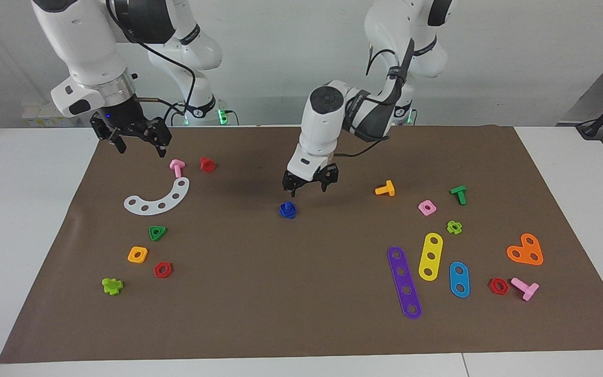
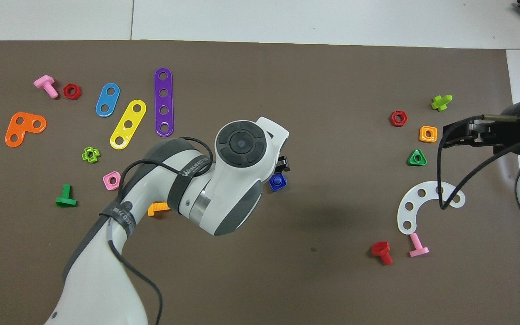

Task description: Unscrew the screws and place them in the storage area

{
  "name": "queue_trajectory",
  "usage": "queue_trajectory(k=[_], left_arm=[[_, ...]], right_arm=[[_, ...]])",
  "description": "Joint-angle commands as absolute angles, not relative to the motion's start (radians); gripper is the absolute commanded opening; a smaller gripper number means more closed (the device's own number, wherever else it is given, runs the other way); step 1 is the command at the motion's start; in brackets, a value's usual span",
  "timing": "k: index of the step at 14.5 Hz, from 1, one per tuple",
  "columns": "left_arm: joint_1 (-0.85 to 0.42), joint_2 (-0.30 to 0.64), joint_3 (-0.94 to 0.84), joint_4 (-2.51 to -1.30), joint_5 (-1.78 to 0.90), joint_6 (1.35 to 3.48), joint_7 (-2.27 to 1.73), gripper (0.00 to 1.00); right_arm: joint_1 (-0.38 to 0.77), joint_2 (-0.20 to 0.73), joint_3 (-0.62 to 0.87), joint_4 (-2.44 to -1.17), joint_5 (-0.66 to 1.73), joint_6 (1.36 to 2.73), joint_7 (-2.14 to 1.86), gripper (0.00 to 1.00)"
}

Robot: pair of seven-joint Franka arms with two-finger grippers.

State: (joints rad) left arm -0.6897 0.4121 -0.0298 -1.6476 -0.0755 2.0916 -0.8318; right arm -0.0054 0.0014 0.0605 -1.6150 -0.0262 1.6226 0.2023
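Note:
The dark-blue bolt [image 1: 288, 210] lies on the brown mat [image 1: 291, 293] near its middle; it also shows in the overhead view [image 2: 278, 181]. Its head looks squarish with a round centre, and I cannot tell whether a nut sits on it. My left gripper [image 1: 309, 184] hangs open and empty well above the mat, beside the bolt on the robots' side and not touching it. In the overhead view the left arm hides most of that gripper; one finger [image 2: 282, 163] shows. My right gripper [image 1: 136, 141] is open and empty, raised over the mat's right-arm end, waiting.
Toward the right arm's end lie a white arc plate [image 1: 158, 198], a pink bolt [image 1: 177, 167], a red bolt [image 1: 207, 164] and several coloured nuts. Toward the left arm's end lie an orange bolt [image 1: 385, 189], a green bolt [image 1: 458, 194], and purple [image 1: 404, 281], yellow and blue strips.

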Motion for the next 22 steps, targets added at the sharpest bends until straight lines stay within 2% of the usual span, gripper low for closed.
queue_trajectory(k=[1,10,14,19,22], left_arm=[[-0.738,0.462,-0.011,-1.609,-0.077,2.127,-0.857,1.0],[-0.756,0.476,-0.012,-1.715,-0.086,2.308,-0.879,0.91],[-0.753,0.488,-0.012,-1.715,-0.087,2.318,-0.894,0.87],[-0.755,0.497,-0.014,-1.715,-0.087,2.325,-0.906,0.77],[-0.756,0.502,-0.014,-1.71,-0.087,2.319,-0.913,0.65]], right_arm=[[-0.014,-0.018,0.066,-1.637,-0.005,1.621,0.173,1.0],[-0.025,-0.018,0.066,-1.635,-0.005,1.62,0.175,1.0],[-0.021,-0.018,0.066,-1.635,-0.005,1.62,0.175,1.0],[-0.021,-0.018,0.066,-1.635,-0.003,1.62,0.175,1.0],[-0.021,-0.018,0.066,-1.635,-0.005,1.62,0.175,1.0]])
